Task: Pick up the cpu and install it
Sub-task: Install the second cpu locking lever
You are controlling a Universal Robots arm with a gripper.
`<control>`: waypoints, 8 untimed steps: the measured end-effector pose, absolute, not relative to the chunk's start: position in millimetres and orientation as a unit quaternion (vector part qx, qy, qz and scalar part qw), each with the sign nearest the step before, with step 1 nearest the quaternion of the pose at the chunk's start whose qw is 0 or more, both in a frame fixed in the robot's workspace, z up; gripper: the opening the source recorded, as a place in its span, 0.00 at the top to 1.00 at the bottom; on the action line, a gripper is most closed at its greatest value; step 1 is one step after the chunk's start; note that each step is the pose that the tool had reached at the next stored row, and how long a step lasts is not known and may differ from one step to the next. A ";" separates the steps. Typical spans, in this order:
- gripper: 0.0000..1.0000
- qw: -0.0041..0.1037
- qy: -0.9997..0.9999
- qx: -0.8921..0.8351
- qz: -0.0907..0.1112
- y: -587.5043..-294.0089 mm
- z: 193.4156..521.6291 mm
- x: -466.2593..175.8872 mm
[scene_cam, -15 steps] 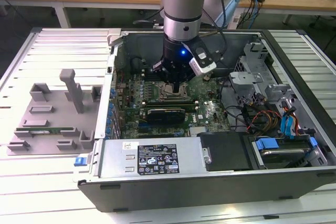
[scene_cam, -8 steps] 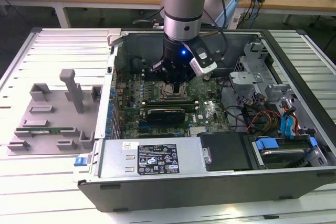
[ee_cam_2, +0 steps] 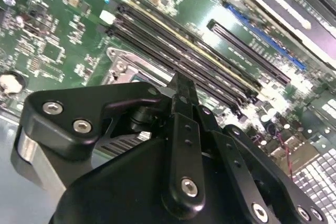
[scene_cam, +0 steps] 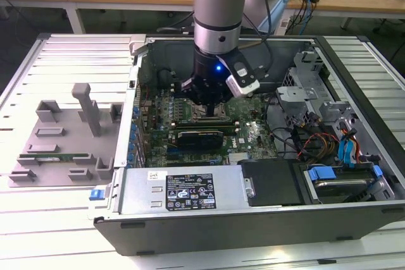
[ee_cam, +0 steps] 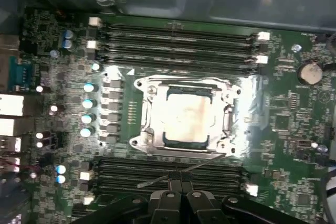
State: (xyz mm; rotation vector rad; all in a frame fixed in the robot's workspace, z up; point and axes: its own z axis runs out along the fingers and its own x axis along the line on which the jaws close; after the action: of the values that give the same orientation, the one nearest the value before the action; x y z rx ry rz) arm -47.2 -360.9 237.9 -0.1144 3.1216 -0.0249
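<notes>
One small flat square cpu (ee_cam: pixel 186 120) with a silvery-grey metal top plate lay inside the bright metal socket frame (ee_cam: pixel 144 109) at the middle of the green motherboard (ee_cam: pixel 294 129), as we saw in the first wrist view. We judged it seated flat within the frame and free of the fingers.

The black two-finger gripper (ee_cam: pixel 181 178) hung just beside the socket, over the nearer bank of long black memory slots (ee_cam: pixel 131 169). Its fingertips (ee_cam: pixel 175 177) met with no gap that we could see and nothing between them, so we recorded the pincer as closed and empty. A thin metal lever wire (ee_cam: pixel 173 174) lay slanted across those slots, close to the fingertips. A second bank of memory slots (ee_cam: pixel 178 43) ran along the far side of the socket.

In the exterior view the gripper (scene_cam: pixel 211 110) stood low inside the open grey computer case (scene_cam: pixel 354 216).

We judged pick-up and placement complete. Whether the frame was latched we could not tell.
</notes>
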 end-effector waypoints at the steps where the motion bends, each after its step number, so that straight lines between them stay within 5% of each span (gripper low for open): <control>1: 0.89 0.009 0.999 -0.037 -0.008 -360.9 237.9 -47.6; 8: 0.89 -0.001 0.999 -0.037 -0.005 -360.9 236.9 -47.7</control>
State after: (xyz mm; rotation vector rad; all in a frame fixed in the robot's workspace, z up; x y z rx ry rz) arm -47.7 -360.9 236.9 -0.1153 3.1406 -0.0145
